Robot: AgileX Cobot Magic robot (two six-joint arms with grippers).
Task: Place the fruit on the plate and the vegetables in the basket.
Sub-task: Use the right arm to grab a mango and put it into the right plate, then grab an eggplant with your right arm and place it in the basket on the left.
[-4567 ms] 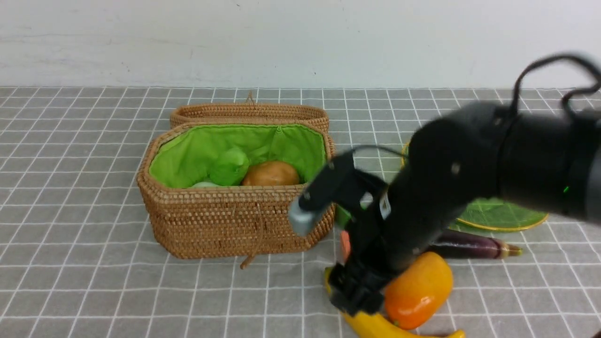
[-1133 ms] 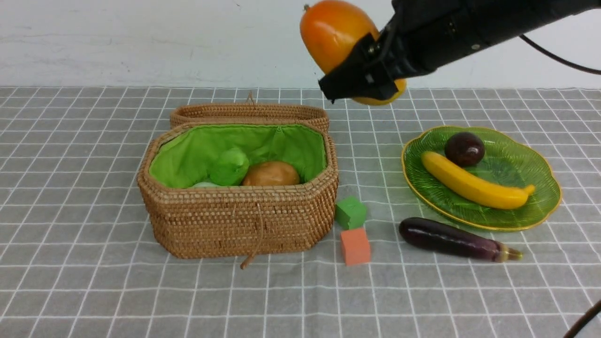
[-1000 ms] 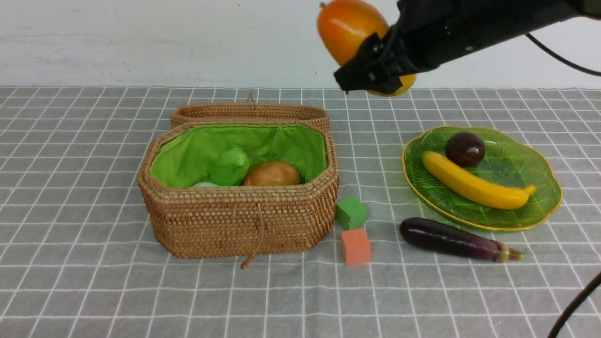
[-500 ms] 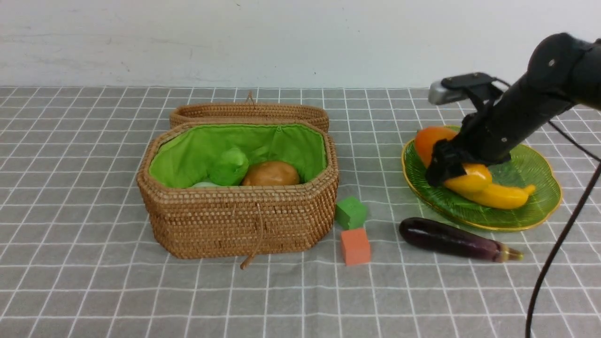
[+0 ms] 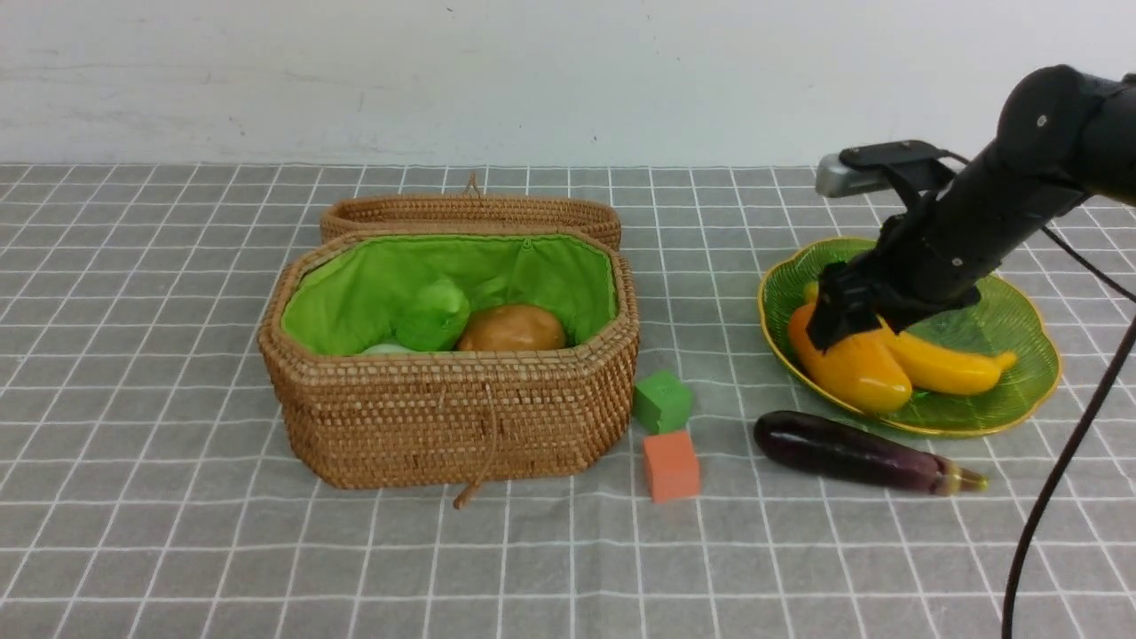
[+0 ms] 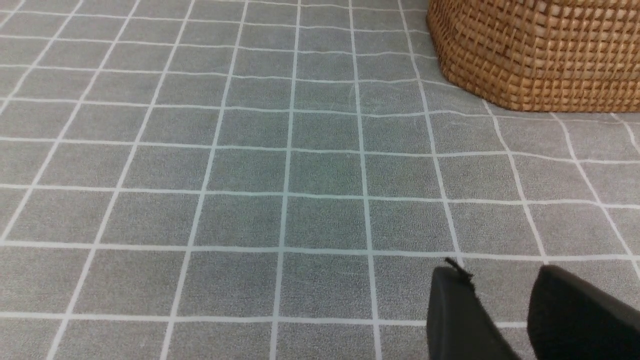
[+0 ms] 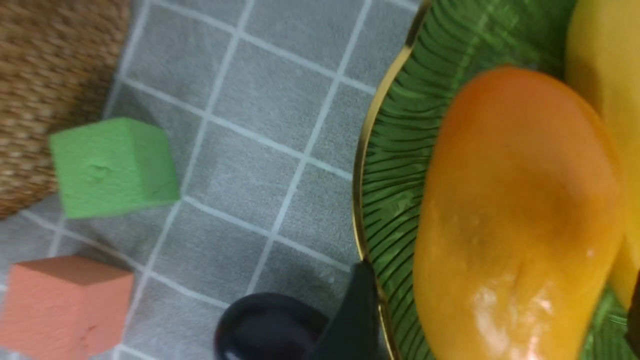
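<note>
— Well, where was the mango [image 5: 850, 366] at that point?

— Down on the plate [image 5: 1021, 319], at about eight o'clock of its bowl, flank against the banana [image 5: 941, 366]. The right gripper [image 5: 841, 312] sat over its far end with the jaws spread wide, one finger on either side, and I judged the fruit let go rather than held, though the fingertips were half hidden in the front view.

— And what was left?

— The eggplant [image 5: 856, 454], on the cloth just at six o'clock of the plate. It lay below the right gripper toward the camera, its long axis running across the table, stem end pointing to three o'clock. The right arm was much the nearer. The basket [image 5: 448, 417] stood well off at nine o'clock, with the potato [image 5: 512, 328] inside.

— The left gripper [image 6: 500, 312]?

— Low over bare cloth near the basket's corner, fingers narrowly apart, nothing between them.

— Any writing?

— None that I could read anywhere; the green cube [image 5: 662, 401] and orange cube [image 5: 672, 465] were blank.
</note>
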